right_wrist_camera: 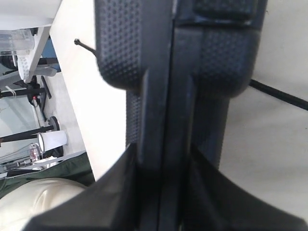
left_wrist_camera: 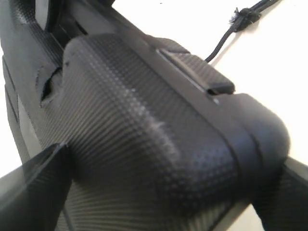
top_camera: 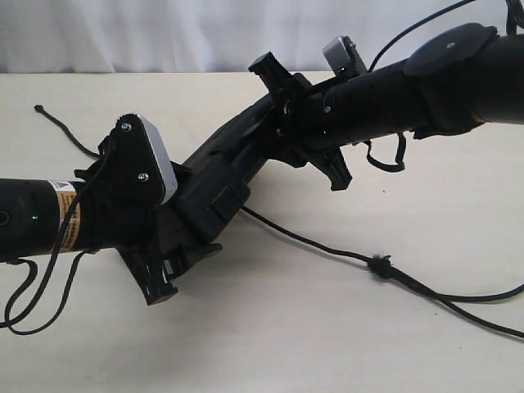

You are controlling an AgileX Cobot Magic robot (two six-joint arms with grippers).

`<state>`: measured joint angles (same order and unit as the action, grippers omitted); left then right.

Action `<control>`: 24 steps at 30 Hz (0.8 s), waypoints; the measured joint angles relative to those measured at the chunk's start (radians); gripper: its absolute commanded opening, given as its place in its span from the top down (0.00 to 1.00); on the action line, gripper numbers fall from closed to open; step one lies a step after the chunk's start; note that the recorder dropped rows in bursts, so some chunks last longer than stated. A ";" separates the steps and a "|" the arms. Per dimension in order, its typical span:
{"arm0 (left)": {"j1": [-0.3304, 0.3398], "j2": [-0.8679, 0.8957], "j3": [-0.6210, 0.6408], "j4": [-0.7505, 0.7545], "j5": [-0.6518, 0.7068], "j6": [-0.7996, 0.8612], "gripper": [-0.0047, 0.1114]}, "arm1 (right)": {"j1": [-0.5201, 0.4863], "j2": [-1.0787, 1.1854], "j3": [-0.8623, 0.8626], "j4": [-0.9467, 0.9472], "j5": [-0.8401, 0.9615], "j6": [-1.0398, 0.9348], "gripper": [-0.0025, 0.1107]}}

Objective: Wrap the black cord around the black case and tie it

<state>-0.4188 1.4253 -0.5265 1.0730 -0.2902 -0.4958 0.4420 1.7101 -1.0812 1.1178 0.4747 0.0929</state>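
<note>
The black case (top_camera: 225, 176) is held slantwise between both arms over the table's middle. My left gripper (top_camera: 184, 225) is open around its lower left end, and in the left wrist view the pebbled case (left_wrist_camera: 144, 125) fills the space in my left gripper (left_wrist_camera: 168, 159). My right gripper (top_camera: 274, 135) is shut on the upper right end; the case's seamed edge (right_wrist_camera: 163, 72) runs into my right gripper (right_wrist_camera: 163, 154). The black cord (top_camera: 319, 244) runs from under the case to its frayed knot (top_camera: 378, 264) and off right. Its other end (top_camera: 49, 119) lies at far left.
The cream table (top_camera: 270, 344) ends at a white curtain (top_camera: 164, 33) along the back. Glossy robot cables (top_camera: 33, 303) loop beside the left arm and another (top_camera: 393, 155) hangs under the right arm. A room with stands and a white cup (right_wrist_camera: 53, 140) shows past the table edge.
</note>
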 measured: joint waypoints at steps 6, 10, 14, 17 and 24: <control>0.000 0.001 0.000 -0.002 -0.002 0.000 0.96 | 0.000 0.000 -0.004 -0.026 0.000 -0.002 0.91; 0.000 0.001 0.000 -0.002 -0.002 0.000 0.96 | 0.000 0.000 -0.006 -0.042 0.006 -0.002 0.79; 0.000 0.006 0.000 -0.002 -0.008 0.002 0.96 | 0.000 -0.004 -0.010 -0.089 0.008 0.000 0.68; 0.000 0.006 -0.002 -0.002 -0.012 0.010 0.96 | 0.000 -0.010 -0.010 -0.131 0.038 -0.058 0.57; 0.000 0.006 -0.007 -0.020 -0.014 -0.001 0.96 | -0.015 -0.073 -0.010 -0.176 0.116 -0.246 0.46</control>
<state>-0.4188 1.4316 -0.5331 1.0532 -0.3038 -0.4967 0.4267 1.6372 -1.0910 0.9418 0.5903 -0.1534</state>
